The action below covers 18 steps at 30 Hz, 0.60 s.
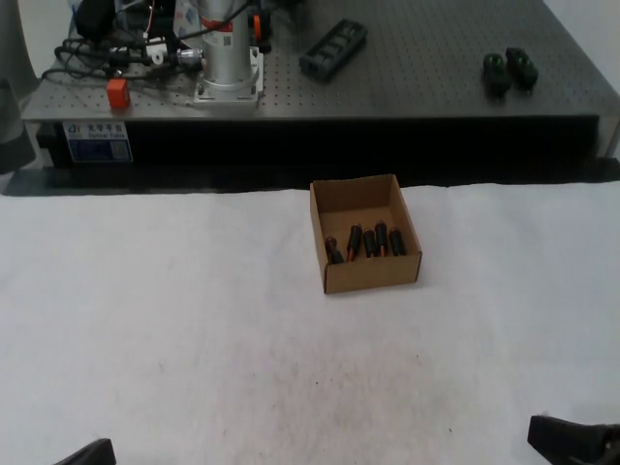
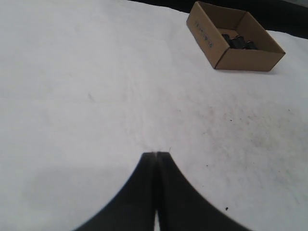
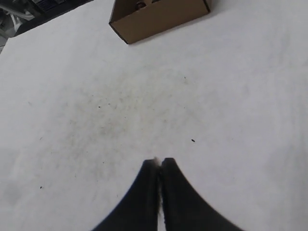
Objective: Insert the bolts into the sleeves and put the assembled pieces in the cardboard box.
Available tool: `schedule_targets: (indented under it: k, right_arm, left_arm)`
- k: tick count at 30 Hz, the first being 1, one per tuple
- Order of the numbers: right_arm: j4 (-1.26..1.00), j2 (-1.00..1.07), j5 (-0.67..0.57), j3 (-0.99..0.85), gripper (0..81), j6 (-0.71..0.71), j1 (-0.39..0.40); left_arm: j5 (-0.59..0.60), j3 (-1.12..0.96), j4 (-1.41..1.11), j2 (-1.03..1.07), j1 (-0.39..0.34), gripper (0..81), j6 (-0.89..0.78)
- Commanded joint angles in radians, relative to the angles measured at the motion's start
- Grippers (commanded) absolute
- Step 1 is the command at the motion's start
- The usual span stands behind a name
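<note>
The cardboard box (image 1: 364, 232) stands open on the white cloth at the middle of the bench. Several dark assembled bolt-and-sleeve pieces (image 1: 366, 241) lie side by side inside it. In the left wrist view the box (image 2: 234, 41) is far off, with dark pieces (image 2: 238, 42) visible inside. My left gripper (image 2: 157, 155) is shut and empty over bare cloth, and it is at the near left edge (image 1: 87, 453) in the high view. My right gripper (image 3: 159, 162) is also shut and empty, at the near right edge (image 1: 572, 438). Its own view has the box (image 3: 156, 13) ahead.
Behind the cloth runs a perforated metal bench (image 1: 407, 68) with a metal post (image 1: 228, 53), cables, an orange block (image 1: 117, 92), a black tray (image 1: 332, 48) and two dark green parts (image 1: 509, 70). The white cloth (image 1: 194, 320) spreads wide around the box.
</note>
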Motion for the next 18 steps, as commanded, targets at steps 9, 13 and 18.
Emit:
schedule_targets:
  k: [9,13,18]
  right_arm:
    - [-0.012,0.033,-0.009,-0.001,2.7,0.014,0.074]
    - [-0.012,0.040,-0.009,-0.001,2.7,0.014,0.090]
    - [-0.012,0.040,-0.009,-0.001,2.7,0.014,0.090]
  left_arm:
    - [0.009,-0.005,0.000,-0.006,-0.002,0.2,-0.010]
    - [0.009,-0.005,0.000,-0.006,-0.002,0.2,-0.010]
    - [0.009,-0.005,0.000,-0.006,-0.002,0.2,-0.010]
